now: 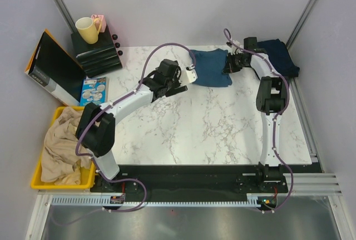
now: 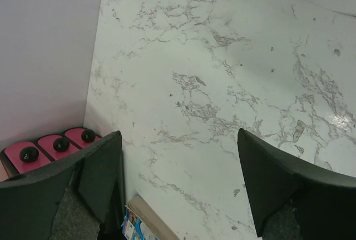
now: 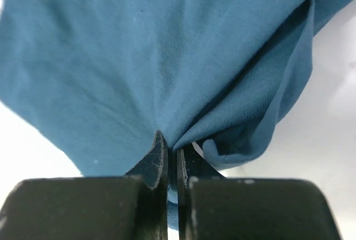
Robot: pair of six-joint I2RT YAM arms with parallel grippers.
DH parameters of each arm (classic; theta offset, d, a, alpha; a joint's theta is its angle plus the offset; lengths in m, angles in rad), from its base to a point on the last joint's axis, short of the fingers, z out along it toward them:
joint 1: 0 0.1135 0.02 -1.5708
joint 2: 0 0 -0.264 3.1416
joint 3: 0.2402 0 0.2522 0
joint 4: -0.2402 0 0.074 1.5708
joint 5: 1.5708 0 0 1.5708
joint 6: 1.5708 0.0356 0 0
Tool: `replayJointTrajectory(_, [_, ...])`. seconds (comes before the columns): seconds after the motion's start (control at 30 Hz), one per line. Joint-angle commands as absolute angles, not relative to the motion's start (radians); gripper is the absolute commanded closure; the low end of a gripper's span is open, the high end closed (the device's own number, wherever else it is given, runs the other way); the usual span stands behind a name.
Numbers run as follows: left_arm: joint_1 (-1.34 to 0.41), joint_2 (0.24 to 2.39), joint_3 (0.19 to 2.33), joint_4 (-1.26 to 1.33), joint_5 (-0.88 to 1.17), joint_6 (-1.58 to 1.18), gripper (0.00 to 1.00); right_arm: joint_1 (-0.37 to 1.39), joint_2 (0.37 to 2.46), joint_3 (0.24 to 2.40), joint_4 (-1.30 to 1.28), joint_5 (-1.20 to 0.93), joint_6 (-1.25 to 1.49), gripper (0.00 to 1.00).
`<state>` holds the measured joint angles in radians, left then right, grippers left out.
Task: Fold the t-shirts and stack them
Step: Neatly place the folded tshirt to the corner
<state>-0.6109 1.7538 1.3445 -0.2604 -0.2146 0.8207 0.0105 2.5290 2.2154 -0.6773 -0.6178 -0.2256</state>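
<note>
The white, grey-veined marble bench (image 1: 211,128) fills most of my view. My left arm (image 1: 128,103) stretches diagonally toward the far edge with its elbow bent. My right arm (image 1: 272,101) climbs along the right edge, then hooks left. The steel-blue t-shirt (image 1: 211,68), soft and roughly rectangular, lies at the middle of the far edge. The navy t-shirt (image 1: 281,55) is bunched at the far right corner. My right pincer (image 3: 171,151) is clenched on the steel-blue t-shirt's edge, gathering it into creases. My left pincer (image 2: 178,140) hangs released over bare marble.
</note>
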Motion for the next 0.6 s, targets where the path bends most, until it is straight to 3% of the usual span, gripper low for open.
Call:
replayJointTrajectory(0.0, [-0.612,1.694,1.333,-0.278,-0.249,0.833,0.09,0.005,2.471,2.253,-0.724,-0.535,-0.365,1.0])
replayJointTrajectory(0.3, [-0.612,1.69,1.336,-0.282,-0.238,0.834,0.09,0.005,2.473,2.178,-0.671,-0.554,-0.304,1.0])
replayJointTrajectory(0.43, [-0.612,1.694,1.342,-0.287,-0.235,0.839,0.09,-0.026,2.502,2.189,-0.68,-0.583,-0.281,0.66])
replayJointTrajectory(0.57, [-0.612,1.686,1.338,-0.287,-0.23,0.859,0.09,-0.046,2.569,2.209,-0.68,-0.668,-0.227,0.53])
